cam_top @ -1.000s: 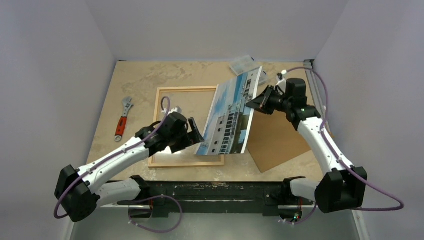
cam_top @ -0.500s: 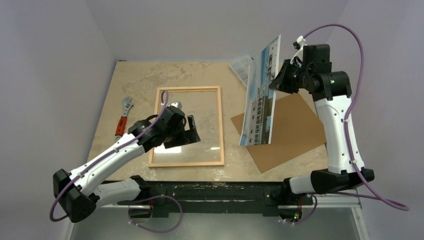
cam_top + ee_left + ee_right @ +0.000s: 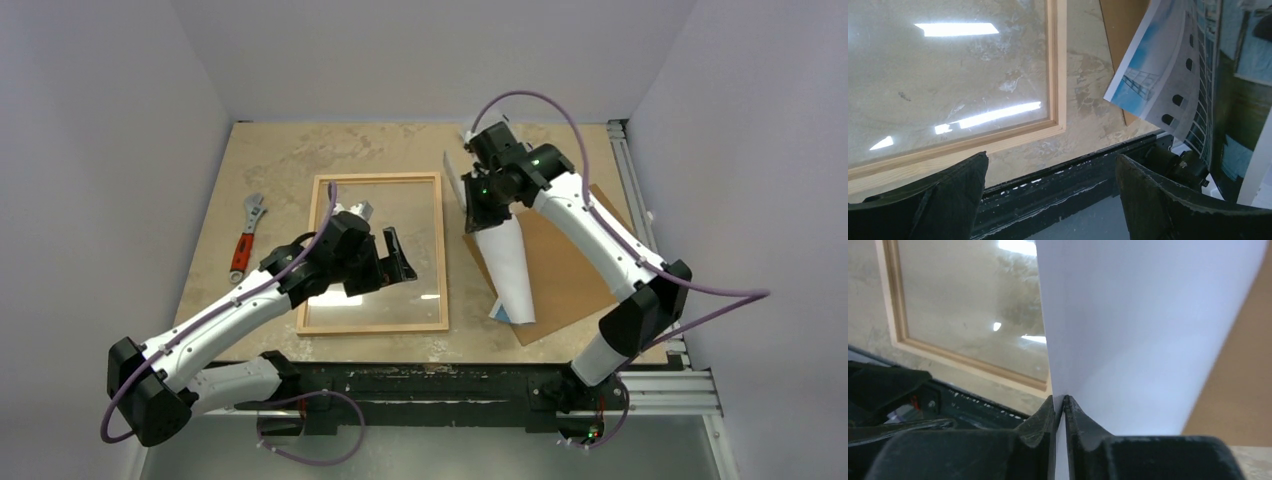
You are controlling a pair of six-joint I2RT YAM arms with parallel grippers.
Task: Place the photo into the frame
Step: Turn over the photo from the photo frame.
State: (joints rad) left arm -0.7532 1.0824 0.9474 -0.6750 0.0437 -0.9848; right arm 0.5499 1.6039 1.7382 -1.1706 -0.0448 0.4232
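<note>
The frame [image 3: 441, 250], thin light wood with a clear pane, lies flat on the table left of centre. My right gripper [image 3: 476, 218] is shut on the left edge of the photo [image 3: 510, 270], just right of the frame's right rail. The photo hangs tilted with its white back up and its near corner over the brown board. In the right wrist view the jaws [image 3: 1060, 402] pinch the white sheet [image 3: 1148, 330], with the frame [image 3: 893, 315] to the left. My left gripper [image 3: 398, 265] is open and empty above the frame's near right part. The left wrist view shows the frame corner [image 3: 1058, 75] and the photo's printed side [image 3: 1168, 75].
The flat brown backing board [image 3: 580, 270] lies on the table to the right, under the photo. A red-handled adjustable wrench [image 3: 245, 238] lies left of the frame. The black base rail [image 3: 450, 380] runs along the near table edge. Walls close in on both sides.
My right arm has swung the photo from upright at the back right, leftward and down toward the frame; its white back now shows. My left gripper has risen slightly over the frame.
</note>
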